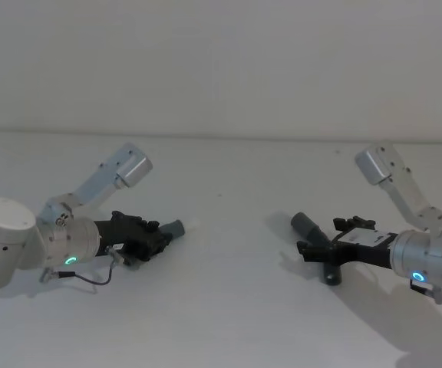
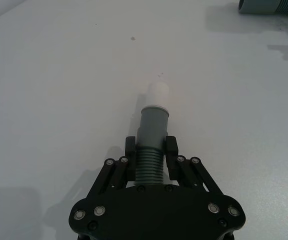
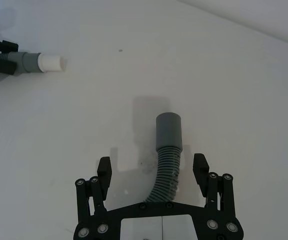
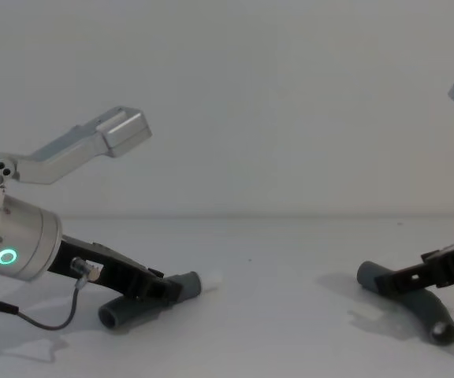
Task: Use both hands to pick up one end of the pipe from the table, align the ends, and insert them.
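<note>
Half the grasping looks done: at the left of the counter (image 1: 229,307) the left gripper (image 2: 150,147) clenches its fingers on the ribbed middle of the white-tipped hose piece (image 2: 153,125), while at the right the right gripper (image 3: 152,166) holds its fingers released astride the wide-cuffed hose piece (image 3: 169,132), with aligning and inserting left to do.

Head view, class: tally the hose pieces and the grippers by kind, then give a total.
Hose pieces: 2 (white-tipped piece, wide-cuffed piece)
Grippers: 2 (left gripper, right gripper)
Total: 4
</note>
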`<control>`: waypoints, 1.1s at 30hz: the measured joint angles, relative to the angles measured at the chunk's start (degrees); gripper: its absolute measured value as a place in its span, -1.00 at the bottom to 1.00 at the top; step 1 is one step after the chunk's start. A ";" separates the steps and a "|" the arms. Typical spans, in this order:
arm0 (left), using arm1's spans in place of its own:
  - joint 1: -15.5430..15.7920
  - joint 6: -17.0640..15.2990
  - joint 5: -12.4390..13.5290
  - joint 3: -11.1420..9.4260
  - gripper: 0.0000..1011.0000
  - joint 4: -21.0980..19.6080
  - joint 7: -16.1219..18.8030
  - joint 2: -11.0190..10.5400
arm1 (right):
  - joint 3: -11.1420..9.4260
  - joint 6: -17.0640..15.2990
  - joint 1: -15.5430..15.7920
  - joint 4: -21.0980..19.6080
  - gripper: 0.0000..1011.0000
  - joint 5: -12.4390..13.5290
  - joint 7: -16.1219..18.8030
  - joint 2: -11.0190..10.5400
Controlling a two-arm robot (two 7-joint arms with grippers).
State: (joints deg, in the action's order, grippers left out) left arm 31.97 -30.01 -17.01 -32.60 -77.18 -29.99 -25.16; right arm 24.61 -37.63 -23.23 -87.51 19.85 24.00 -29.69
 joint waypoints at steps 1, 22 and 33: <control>0.00 0.00 0.00 0.00 -0.34 0.00 0.00 0.00 | 0.03 -0.20 -0.21 0.33 0.98 0.15 0.01 0.27; 0.00 0.00 0.00 0.00 -0.34 0.00 0.00 0.00 | 0.99 -1.80 -2.25 4.01 0.98 1.64 0.38 2.07; 0.00 0.00 0.00 0.00 -0.34 0.00 0.00 0.00 | 1.42 -1.86 -2.94 5.61 0.98 1.96 0.35 2.25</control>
State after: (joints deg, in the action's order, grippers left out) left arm 31.97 -30.02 -17.00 -32.60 -77.18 -29.99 -25.17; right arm 26.04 -39.50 -26.17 -81.91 21.81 24.35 -27.44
